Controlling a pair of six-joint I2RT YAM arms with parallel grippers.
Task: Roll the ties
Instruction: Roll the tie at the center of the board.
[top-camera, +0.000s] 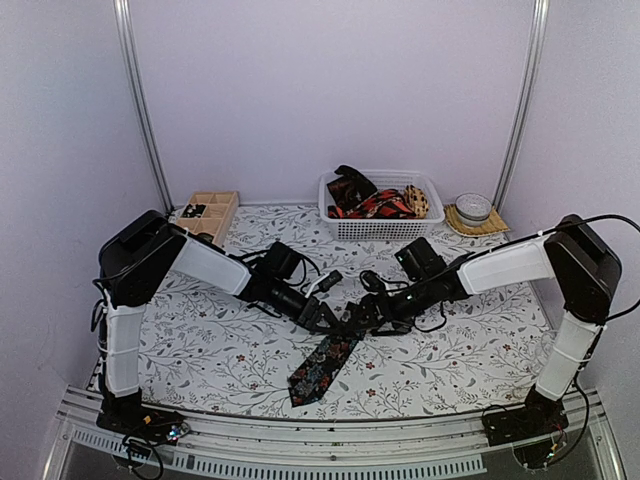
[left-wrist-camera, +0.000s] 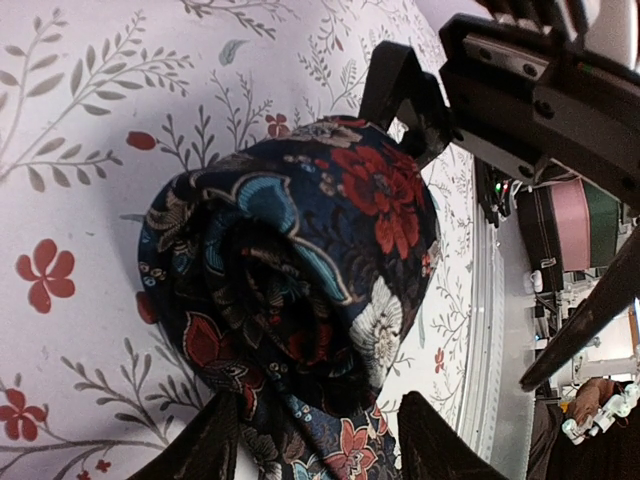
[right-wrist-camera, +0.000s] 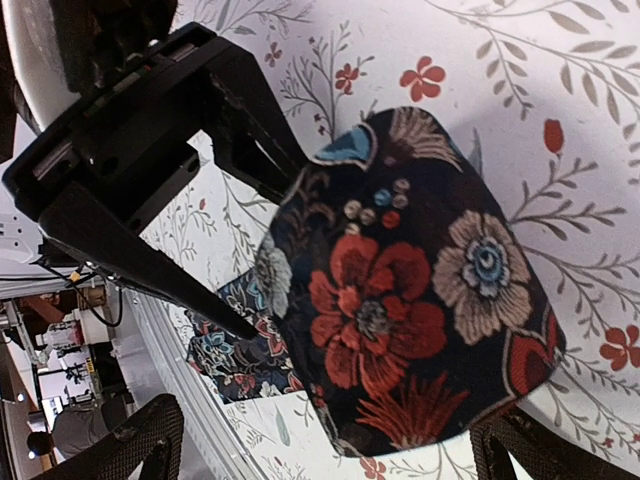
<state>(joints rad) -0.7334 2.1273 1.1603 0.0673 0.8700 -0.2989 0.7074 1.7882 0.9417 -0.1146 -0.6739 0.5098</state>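
Observation:
A dark floral tie lies at mid-table, its pointed end toward the near edge. Its far part is coiled into a fist-sized roll, which also fills the right wrist view. My left gripper comes in from the left with a finger on either side of the roll, pressed against it. My right gripper faces it from the right, jaws wide open around the roll; one finger stands well clear of the fabric. In the top view both grippers meet at the roll.
A white mesh basket at the back centre holds more ties. A wooden compartment tray sits back left, and a bowl on a mat back right. The flat tail of the tie runs toward the table's front rail.

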